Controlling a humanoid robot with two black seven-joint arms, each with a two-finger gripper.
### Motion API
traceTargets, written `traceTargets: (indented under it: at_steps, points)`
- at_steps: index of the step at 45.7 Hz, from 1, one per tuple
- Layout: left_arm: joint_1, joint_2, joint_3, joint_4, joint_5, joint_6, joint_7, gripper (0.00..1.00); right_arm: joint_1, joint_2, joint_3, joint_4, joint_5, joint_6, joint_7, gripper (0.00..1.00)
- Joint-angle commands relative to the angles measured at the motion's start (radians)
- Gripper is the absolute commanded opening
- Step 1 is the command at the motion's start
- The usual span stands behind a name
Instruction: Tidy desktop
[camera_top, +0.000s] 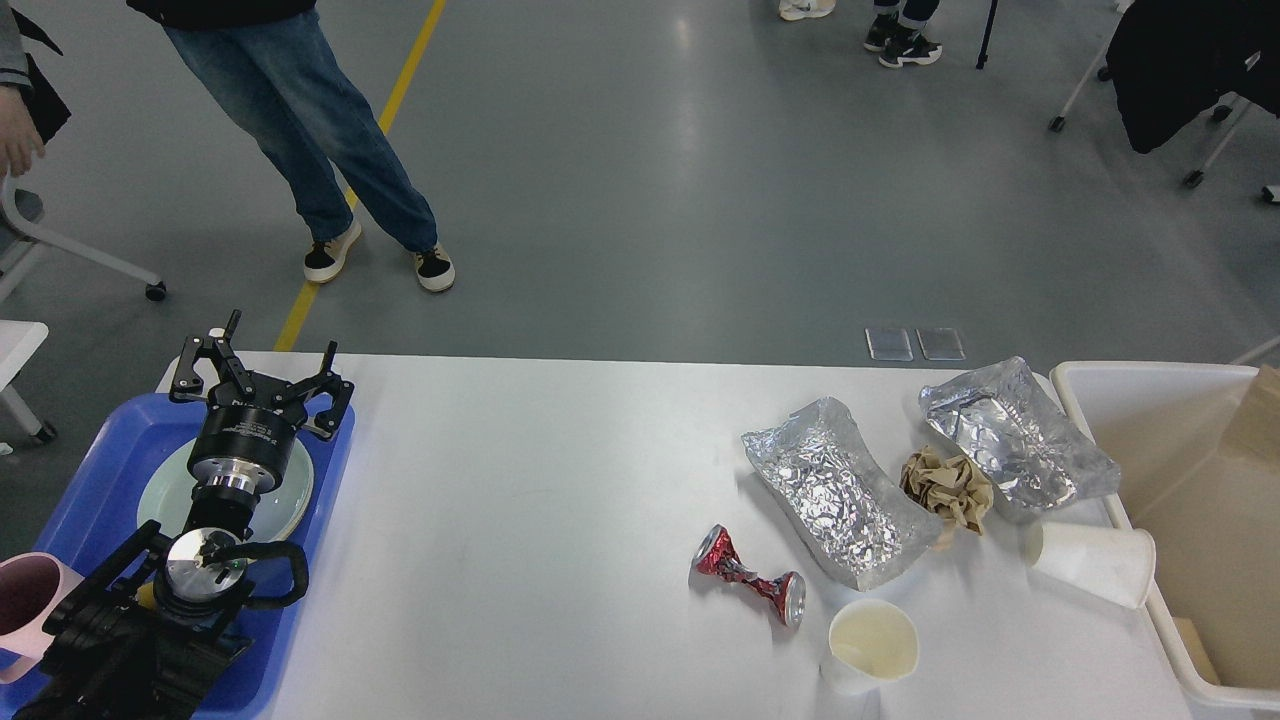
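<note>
Spreading wide across the lower half of the view, the desktop (560, 480) carries its litter toward one end, well apart from the left gripper (258, 378), which hangs at the opposite end with its two fingers spread and nothing between them. Directly under that pincer sits a pale green plate (290, 500) inside a blue tray (90, 480), and a pink mug (25, 600) stands on the tray's near corner, behind the pincer toward the arm's base. The right gripper does not show in the view, so its state is unknown.

Far across from the open pincer lie a crushed red can (750, 578), an upright paper cup (872, 645), a large crumpled foil sheet (835, 490), a wad of brown paper (945, 488), a second foil piece (1015, 440) and a tipped-over white cup (1092, 563). Beyond them, farthest from the pincer, stands the cream bin (1080, 395), with something brown inside.

Risks from here, as I judge them: the upright cup may hold liquid and could spill if grabbed askew; the tipped cup rests just beside the bin wall and might roll off the near edge if nudged; foil is springy and could slip from a light pinch; the can's narrow waist may twist in a grip.
</note>
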Motion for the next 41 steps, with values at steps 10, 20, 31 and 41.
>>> traceTargets:
  at_steps: [10, 20, 31, 41]
  points:
    - [0.0, 0.0, 0.0, 0.0, 0.0, 0.0, 0.0, 0.96, -0.699, 0.051, 0.401, -0.47, 0.093, -0.212, -0.004, 0.0]
    - [0.0, 0.0, 0.0, 0.0, 0.0, 0.0, 0.0, 0.96, -1.005, 0.177, 0.58, -0.726, 0.093, -0.276, -0.046, 0.0]
    - [0.0, 0.0, 0.0, 0.0, 0.0, 0.0, 0.0, 0.96, -1.157, 0.262, 0.658, -0.774, 0.095, -0.43, -0.078, 0.0]
    - [0.0, 0.0, 0.0, 0.0, 0.0, 0.0, 0.0, 0.96, -1.177, 0.268, 0.678, -0.774, 0.093, -0.434, -0.08, 0.0]
